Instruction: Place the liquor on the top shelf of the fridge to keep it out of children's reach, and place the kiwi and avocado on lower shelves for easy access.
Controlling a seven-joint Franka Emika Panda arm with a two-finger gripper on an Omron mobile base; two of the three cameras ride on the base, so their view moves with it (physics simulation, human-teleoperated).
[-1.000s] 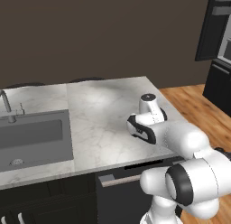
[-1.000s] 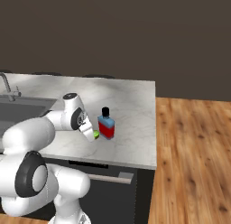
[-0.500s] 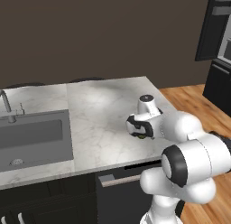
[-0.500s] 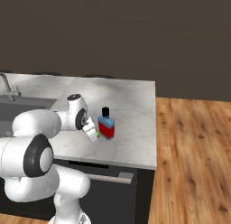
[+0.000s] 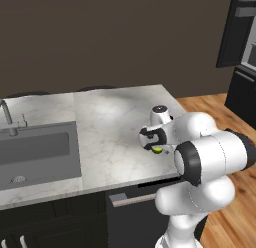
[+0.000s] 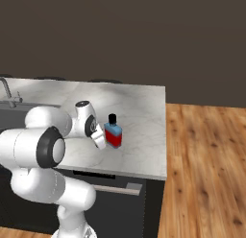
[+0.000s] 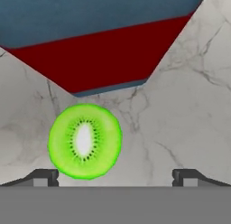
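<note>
My gripper (image 7: 116, 178) is open and hangs low over the marble counter (image 7: 189, 105). Between its fingertips, closer to the left one, lies the kiwi (image 7: 85, 141), turned so I see a bright green cut face with a pale core and dark seeds; nothing grips it. Just beyond it stands the liquor (image 7: 94, 51), with its red body and blue upper part. From the right base the liquor (image 6: 113, 134) stands just right of the gripper (image 6: 99, 137). From the left base the kiwi (image 5: 157, 150) peeks out under the gripper (image 5: 151, 141). The avocado and the fridge shelves are out of view.
A sink (image 5: 35, 152) with a faucet (image 5: 7, 117) takes up the counter's left end. The counter's right edge (image 6: 165, 136) drops to a wooden floor (image 6: 206, 174). A tall black appliance (image 5: 242, 47) stands far right. My own bulky elbow (image 5: 210, 157) sits close behind the hand.
The hand has eased slightly down and left toward the green fruit beside the bottle, and the arm's elbow has folded in behind it. The jaws stay open; bottle and fruit have not moved.
</note>
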